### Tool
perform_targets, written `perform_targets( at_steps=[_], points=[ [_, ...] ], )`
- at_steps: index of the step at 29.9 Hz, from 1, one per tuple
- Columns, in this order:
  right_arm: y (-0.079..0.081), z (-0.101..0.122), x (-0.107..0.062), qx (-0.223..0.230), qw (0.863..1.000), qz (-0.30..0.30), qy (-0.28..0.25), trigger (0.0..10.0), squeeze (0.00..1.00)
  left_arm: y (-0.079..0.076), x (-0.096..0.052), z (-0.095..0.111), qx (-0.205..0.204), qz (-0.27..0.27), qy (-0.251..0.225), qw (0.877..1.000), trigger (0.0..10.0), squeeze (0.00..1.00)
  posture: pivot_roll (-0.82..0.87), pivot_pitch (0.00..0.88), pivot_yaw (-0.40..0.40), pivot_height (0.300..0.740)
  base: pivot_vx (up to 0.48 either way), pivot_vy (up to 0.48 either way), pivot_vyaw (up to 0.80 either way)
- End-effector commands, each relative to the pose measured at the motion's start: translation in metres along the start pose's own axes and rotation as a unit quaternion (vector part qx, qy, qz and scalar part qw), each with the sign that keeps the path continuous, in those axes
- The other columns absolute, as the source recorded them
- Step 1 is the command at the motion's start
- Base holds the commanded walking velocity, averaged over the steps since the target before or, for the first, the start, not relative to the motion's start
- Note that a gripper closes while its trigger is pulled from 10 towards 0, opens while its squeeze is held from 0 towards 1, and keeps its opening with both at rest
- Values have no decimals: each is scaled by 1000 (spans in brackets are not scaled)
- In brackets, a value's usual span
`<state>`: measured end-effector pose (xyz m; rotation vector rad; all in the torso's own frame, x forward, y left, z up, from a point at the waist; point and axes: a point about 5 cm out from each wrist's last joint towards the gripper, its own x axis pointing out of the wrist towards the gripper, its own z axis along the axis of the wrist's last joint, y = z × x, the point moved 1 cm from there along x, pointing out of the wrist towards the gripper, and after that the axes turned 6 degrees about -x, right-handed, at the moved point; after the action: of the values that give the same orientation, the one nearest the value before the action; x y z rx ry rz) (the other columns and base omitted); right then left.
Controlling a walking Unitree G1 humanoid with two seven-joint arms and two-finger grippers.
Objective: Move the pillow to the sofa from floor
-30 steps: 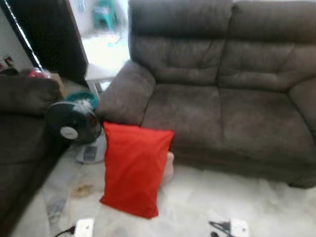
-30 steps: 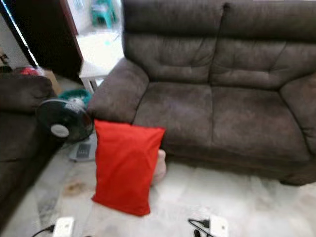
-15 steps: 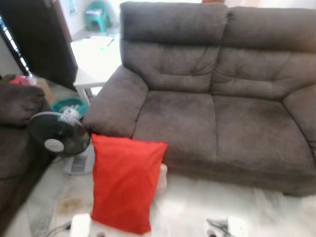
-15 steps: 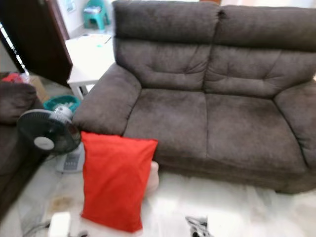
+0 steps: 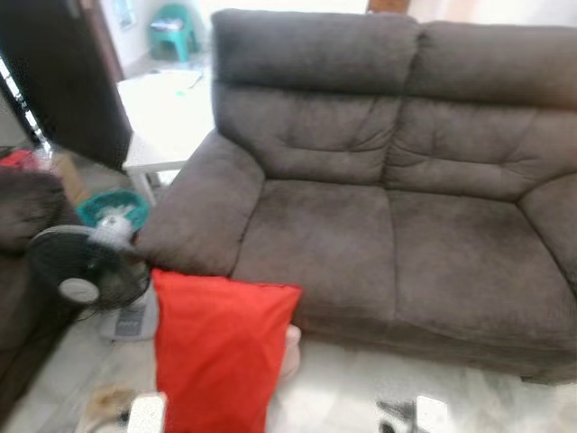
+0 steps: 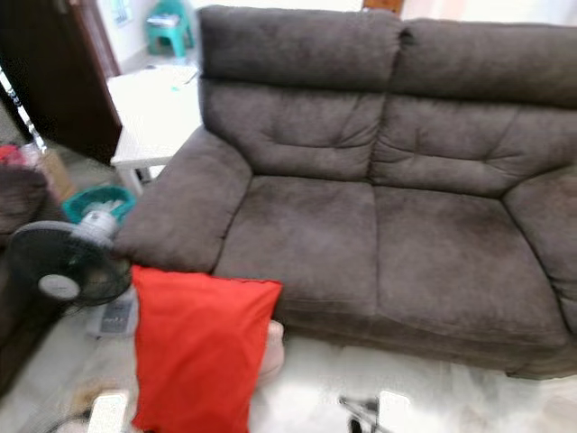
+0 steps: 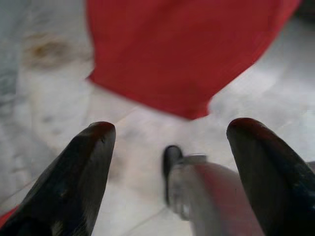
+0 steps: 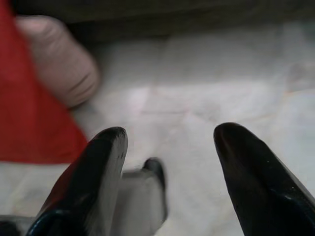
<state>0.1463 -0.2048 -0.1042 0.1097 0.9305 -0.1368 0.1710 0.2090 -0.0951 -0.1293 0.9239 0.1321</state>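
A red pillow point(image 5: 216, 356) stands on the pale marble floor point(image 5: 343, 397), leaning against the front of the dark brown sofa point(image 5: 388, 225) below its left armrest. The sofa's two seats are bare. In the left wrist view my left gripper point(image 7: 172, 130) is open and hangs low over the floor, with the pillow point(image 7: 187, 49) a short way ahead of it. My right gripper point(image 8: 172, 132) is also open above the floor, and the pillow's edge point(image 8: 24, 113) lies off to one side of it. Neither gripper touches the pillow.
A pinkish rounded object point(image 5: 290, 347) sits behind the pillow at the sofa's base. A black floor fan point(image 5: 86, 280) stands left of the pillow, beside a second dark sofa point(image 5: 18, 234). Behind them are a teal basket point(image 5: 113, 206), a white low table point(image 5: 167, 108) and a dark door point(image 5: 68, 72).
The whole picture has shifted as the camera moved closer to the sofa. The pillow now sits lower and further left in view. The objects themselves have not moved.
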Motion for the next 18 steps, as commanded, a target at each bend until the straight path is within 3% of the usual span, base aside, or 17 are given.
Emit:
perform_targets(
  at_steps=[1,3,18],
  points=[
    [11,3,2,-10,1000,15,-3,10000,0,14,-3,-5,7,19,14,1000,10000,0,35,0,-23,740,0,0,0],
    [11,3,2,-10,1000,15,-3,10000,0,14,-3,-5,7,19,14,1000,10000,0,36,0,-23,740,0,0,288],
    [11,3,2,-15,1000,18,-3,10000,0,13,-3,-4,7,19,9,1000,10000,0,35,0,-22,740,0,0,800]
  ],
)
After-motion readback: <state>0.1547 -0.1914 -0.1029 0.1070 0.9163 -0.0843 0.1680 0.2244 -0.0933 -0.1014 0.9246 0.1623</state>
